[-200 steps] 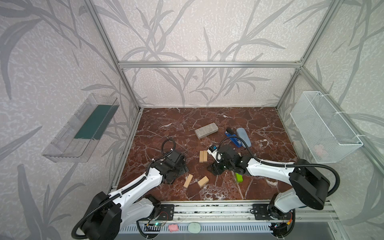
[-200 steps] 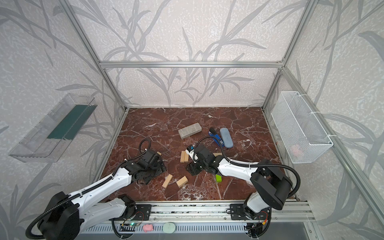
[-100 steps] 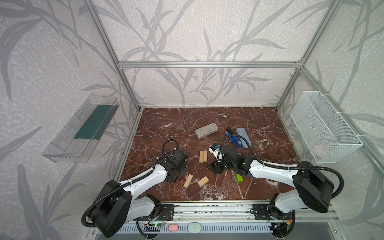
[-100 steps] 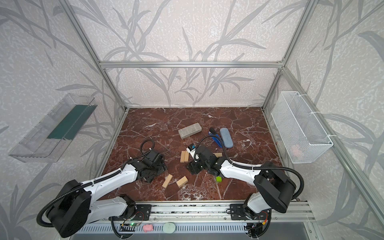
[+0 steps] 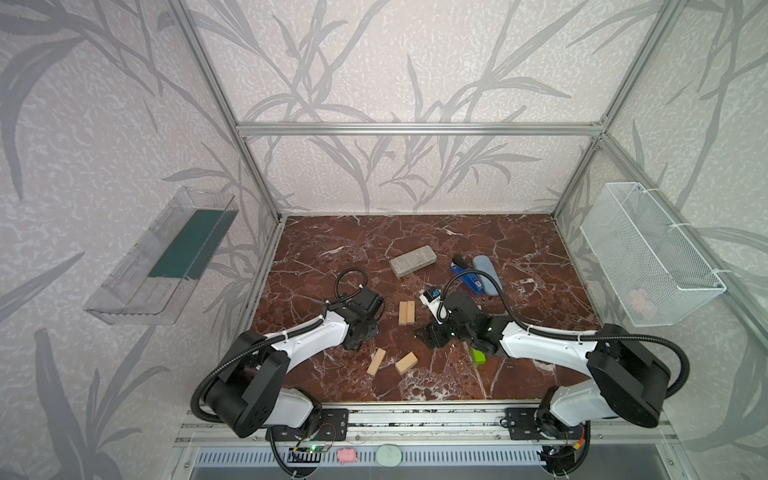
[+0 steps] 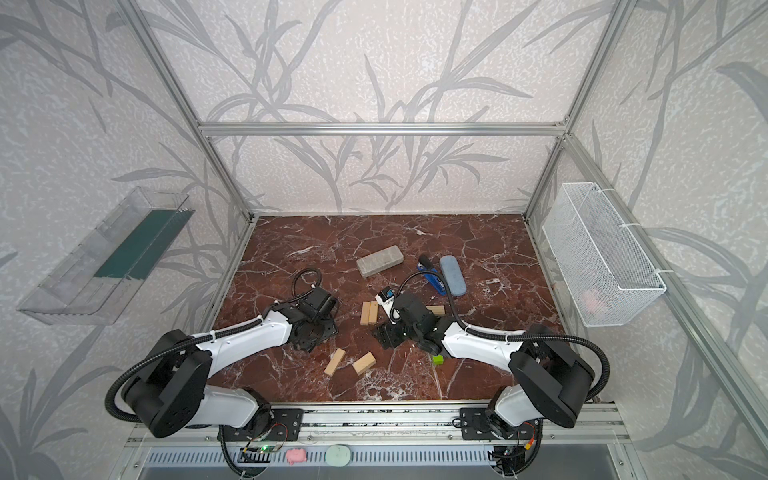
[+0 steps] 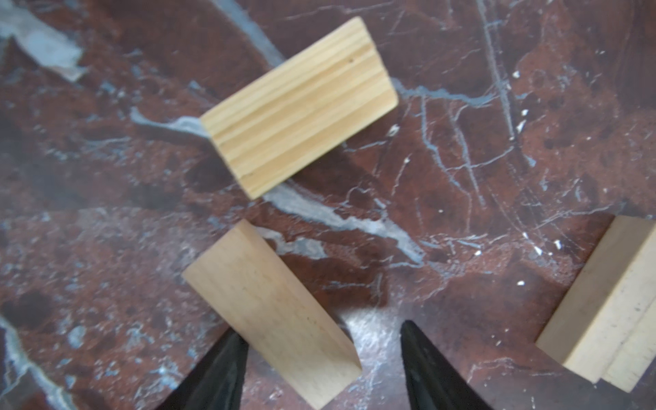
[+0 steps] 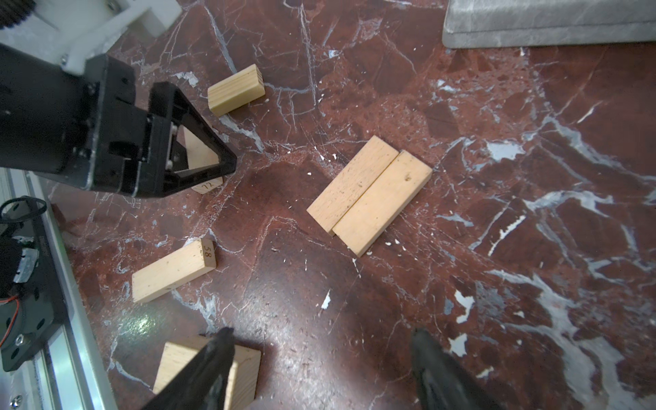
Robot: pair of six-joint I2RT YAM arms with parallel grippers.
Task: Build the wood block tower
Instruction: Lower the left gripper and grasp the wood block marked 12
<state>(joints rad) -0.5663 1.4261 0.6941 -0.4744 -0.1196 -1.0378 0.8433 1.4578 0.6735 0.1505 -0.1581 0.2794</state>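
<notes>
Pale wood blocks lie flat on the marble floor, and no stacked tower is in view. Two blocks (image 5: 406,312) (image 8: 369,195) lie side by side at the centre. My left gripper (image 5: 360,334) (image 7: 321,330) is open and straddles one pale block (image 7: 273,312), which rests against one finger, with a gap to the other. A striped-grain block (image 7: 298,106) lies just beyond it. My right gripper (image 5: 432,334) (image 8: 319,355) is open over bare floor, one finger over a block (image 8: 245,372). A lime green block (image 5: 478,356) shows beside the right arm.
Two more loose pale blocks (image 5: 376,361) (image 5: 406,362) lie near the front edge, and another (image 6: 436,309) lies behind the right arm. A speckled grey slab (image 5: 412,260) and a blue-and-black stapler (image 5: 469,280) sit further back. A wire basket (image 5: 648,257) hangs on the right wall.
My left gripper has shifted a little toward the back over a block and its jaws have narrowed. My right gripper has edged toward the back and opened slightly wider.
</notes>
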